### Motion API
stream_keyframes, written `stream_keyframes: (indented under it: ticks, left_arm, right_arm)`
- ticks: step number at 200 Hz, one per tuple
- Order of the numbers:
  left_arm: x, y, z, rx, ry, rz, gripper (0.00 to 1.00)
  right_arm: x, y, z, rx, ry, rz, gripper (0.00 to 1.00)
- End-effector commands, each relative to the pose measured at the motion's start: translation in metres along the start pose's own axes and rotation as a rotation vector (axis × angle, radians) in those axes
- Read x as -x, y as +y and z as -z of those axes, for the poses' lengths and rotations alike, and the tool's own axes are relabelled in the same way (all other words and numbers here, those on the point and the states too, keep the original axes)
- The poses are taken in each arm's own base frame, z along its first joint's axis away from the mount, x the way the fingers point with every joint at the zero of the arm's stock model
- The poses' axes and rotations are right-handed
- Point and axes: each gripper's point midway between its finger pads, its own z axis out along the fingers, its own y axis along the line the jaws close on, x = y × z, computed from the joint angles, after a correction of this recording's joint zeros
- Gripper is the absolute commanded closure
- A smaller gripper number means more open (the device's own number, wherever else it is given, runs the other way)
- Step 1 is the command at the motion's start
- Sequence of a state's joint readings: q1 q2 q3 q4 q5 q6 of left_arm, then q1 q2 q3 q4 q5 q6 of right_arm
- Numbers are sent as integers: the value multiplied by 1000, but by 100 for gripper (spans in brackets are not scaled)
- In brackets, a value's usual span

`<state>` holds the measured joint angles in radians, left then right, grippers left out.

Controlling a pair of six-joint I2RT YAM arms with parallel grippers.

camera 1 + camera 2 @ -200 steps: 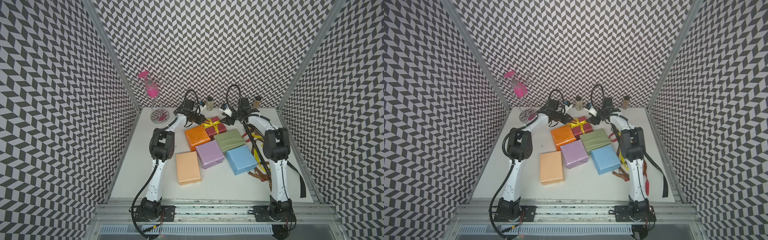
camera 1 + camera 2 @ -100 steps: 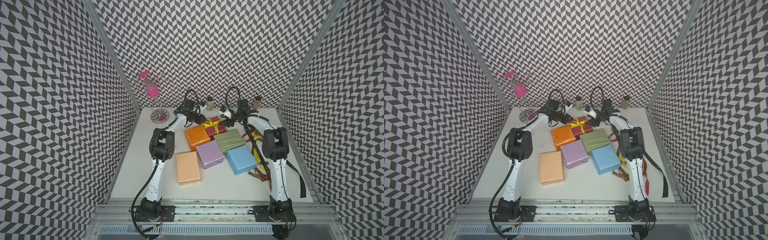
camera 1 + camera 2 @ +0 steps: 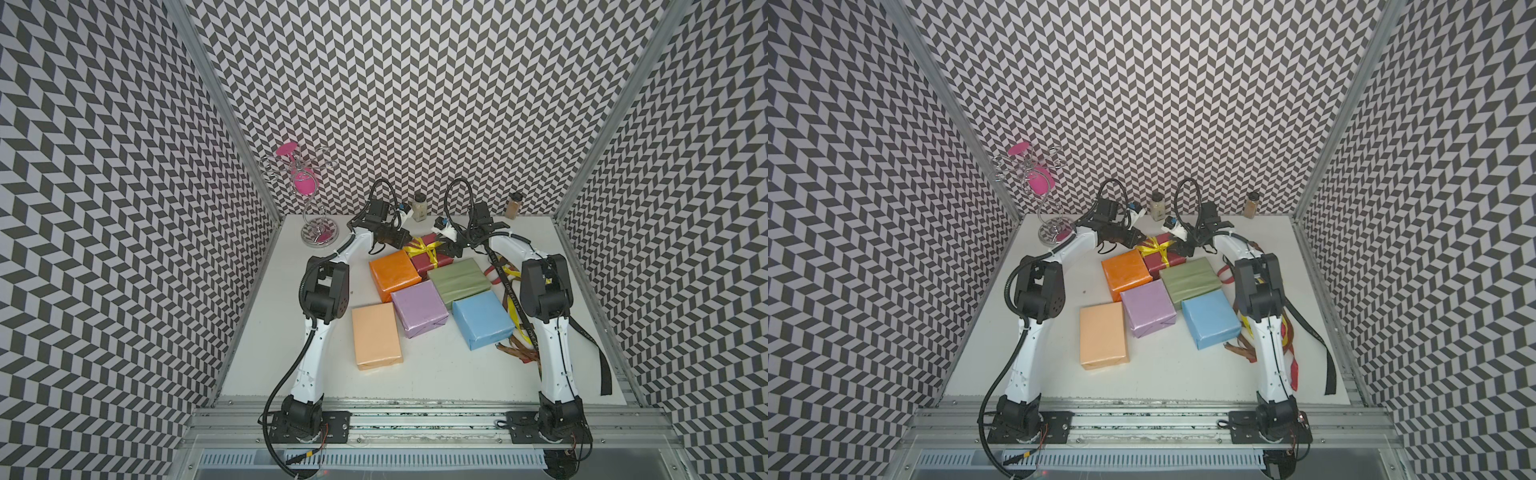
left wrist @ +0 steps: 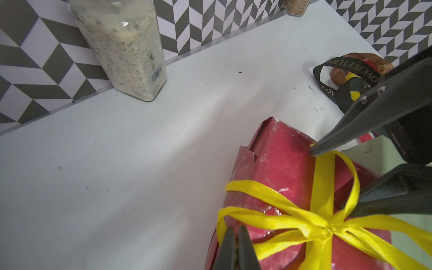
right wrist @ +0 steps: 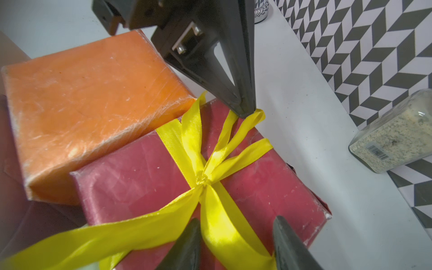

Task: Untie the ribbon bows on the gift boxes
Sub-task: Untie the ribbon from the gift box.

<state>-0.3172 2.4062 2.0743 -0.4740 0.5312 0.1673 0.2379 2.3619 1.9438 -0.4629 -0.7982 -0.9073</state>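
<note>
The dark red gift box (image 3: 441, 262) (image 5: 257, 187) lies at the back of the cluster, with a yellow ribbon bow (image 3: 424, 249) (image 4: 327, 230) (image 5: 203, 180) still knotted on it. My left gripper (image 3: 401, 242) (image 4: 235, 230) (image 5: 246, 113) is shut on one bow loop at the box's far edge. Opposite it, my right gripper (image 3: 451, 249) (image 5: 237, 221) (image 4: 332, 182) is open, its jaws on either side of another yellow loop. The orange (image 3: 394, 274), sage green (image 3: 459, 280), lilac (image 3: 419, 305), light blue (image 3: 482, 318) and peach (image 3: 376, 334) boxes carry no ribbon.
Loose ribbons lie by the right arm: a black lettered one (image 3: 513, 299) (image 4: 346, 67) and brown ones (image 3: 517, 351). Two spice jars (image 3: 419, 206) (image 3: 514, 206) stand at the back wall. A wire rack with a pink glass (image 3: 305, 183) stands at the back left.
My right gripper has come down onto the bow and its jaws have narrowed around a loop. The left gripper has stayed shut in place.
</note>
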Motion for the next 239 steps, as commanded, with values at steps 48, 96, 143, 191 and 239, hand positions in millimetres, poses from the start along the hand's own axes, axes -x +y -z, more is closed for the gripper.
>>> stream_keyframes:
  ticks: [48, 96, 143, 191, 239]
  left_arm:
    - [-12, -6, -8, 5, 48, -3, 92]
    - [-13, -5, -6, 11, 51, -4, 92]
    - [-7, -11, 2, 3, 40, -22, 91]
    - [14, -24, 25, -14, -6, -60, 78]
    - [32, -36, 50, -47, -61, -100, 77]
  right_arm:
    - [30, 8, 17, -11, -61, 47, 76]
    - [43, 10, 31, -38, -66, 38, 94]
    - [47, -1, 38, -111, -51, -2, 100]
    - [33, -3, 35, -132, -4, -41, 100]
    - [23, -2, 35, -141, 29, -71, 100]
